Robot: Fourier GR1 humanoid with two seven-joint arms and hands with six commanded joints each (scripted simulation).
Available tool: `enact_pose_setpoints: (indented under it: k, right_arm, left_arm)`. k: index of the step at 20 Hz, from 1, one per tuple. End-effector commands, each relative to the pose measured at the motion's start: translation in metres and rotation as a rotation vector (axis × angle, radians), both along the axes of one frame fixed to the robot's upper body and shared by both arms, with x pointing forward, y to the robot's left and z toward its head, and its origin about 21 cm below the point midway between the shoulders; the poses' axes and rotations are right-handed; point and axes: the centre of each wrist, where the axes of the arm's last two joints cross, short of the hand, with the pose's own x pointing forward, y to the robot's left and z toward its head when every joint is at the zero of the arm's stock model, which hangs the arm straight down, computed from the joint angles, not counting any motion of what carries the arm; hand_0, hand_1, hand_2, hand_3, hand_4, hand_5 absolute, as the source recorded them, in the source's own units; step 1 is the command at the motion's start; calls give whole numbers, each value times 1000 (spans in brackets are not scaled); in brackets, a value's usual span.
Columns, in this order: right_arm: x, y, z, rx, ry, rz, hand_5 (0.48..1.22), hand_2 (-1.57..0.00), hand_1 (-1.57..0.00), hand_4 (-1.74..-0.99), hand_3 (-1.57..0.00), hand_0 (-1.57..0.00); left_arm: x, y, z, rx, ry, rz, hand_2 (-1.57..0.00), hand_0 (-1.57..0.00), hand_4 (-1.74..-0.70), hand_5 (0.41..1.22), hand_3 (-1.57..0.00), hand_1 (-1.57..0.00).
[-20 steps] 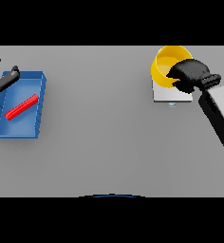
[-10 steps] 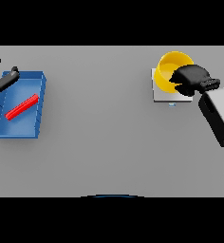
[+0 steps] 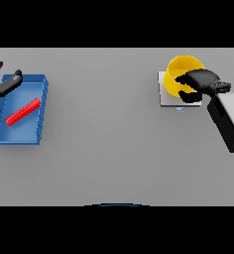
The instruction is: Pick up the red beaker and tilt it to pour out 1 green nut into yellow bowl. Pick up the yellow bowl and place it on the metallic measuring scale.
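Grey table (image 3: 104, 149), head view. Far right: yellow bowl (image 3: 181, 74) sits on the metallic measuring scale (image 3: 164, 94). Right hand (image 3: 201, 82) grasps the bowl, fingers curled over its near rim. Far left: blue tray (image 3: 37, 106) holds 1 red beaker (image 3: 23, 111), lying on its side, angled. Left hand (image 3: 2, 84) at the tray's far-left corner, fingers relaxed, holding nothing.

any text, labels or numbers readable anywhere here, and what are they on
None can be read.
The yellow bowl, the square metallic measuring scale under it, the blue tray and the red bar in it show plain surfaces.
A small bluish mark at the scale's front edge is too small to read.
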Motion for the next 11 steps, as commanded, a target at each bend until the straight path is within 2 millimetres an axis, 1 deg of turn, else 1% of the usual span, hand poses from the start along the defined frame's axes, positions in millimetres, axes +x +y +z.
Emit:
enact_pose_setpoints:
  k: [1, 3, 5, 6, 7, 8, 10, 11]
  right_arm:
    - [1, -1, 2, 2, 8, -8, 890, -470, -556, -1496, -391, -605]
    - [1, 2, -2, -7, 15, -11, 847, -300, -380, -1476, -258, -387]
    - [0, -1, 1, -16, 14, 5, 824, -192, -243, -1448, -164, -247]
    - [0, 1, 0, -30, 17, 8, 817, -153, -194, -1435, -131, -198]
    - [1, 1, 2, -41, 26, 3, 811, -122, -155, -1422, -105, -158]
    - [1, -3, 2, -52, 26, -4, 804, -98, -124, -1409, -84, -126]
    - [-1, -1, 1, -50, 40, -2, 787, -62, -79, -1395, -53, -80]
    - [-1, -2, 2, -54, 42, -5, 779, -50, -63, -1390, -42, -64]
  left_arm:
    - [0, 5, 1, 4, 2, 6, 1, 1, -840, 764, 1, 1]
    - [2, -1, 0, 7, 14, -4, 1, 1, -831, 754, 1, 1]
    - [4, 0, 5, 11, 8, 11, 1, 1, -834, 750, 1, 1]
    - [3, -1, 2, 6, 3, 3, 1, 1, -835, 752, 1, 1]
    - [4, -1, 3, 6, 4, 5, 1, 1, -836, 753, 1, 1]
    - [3, 0, 7, 8, -4, -2, 1, 1, -835, 755, 1, 1]
    - [0, 0, 3, 9, 4, -2, 1, 1, -833, 760, 1, 1]
    - [3, -3, 2, 8, 3, 0, 1, 1, -833, 760, 1, 1]
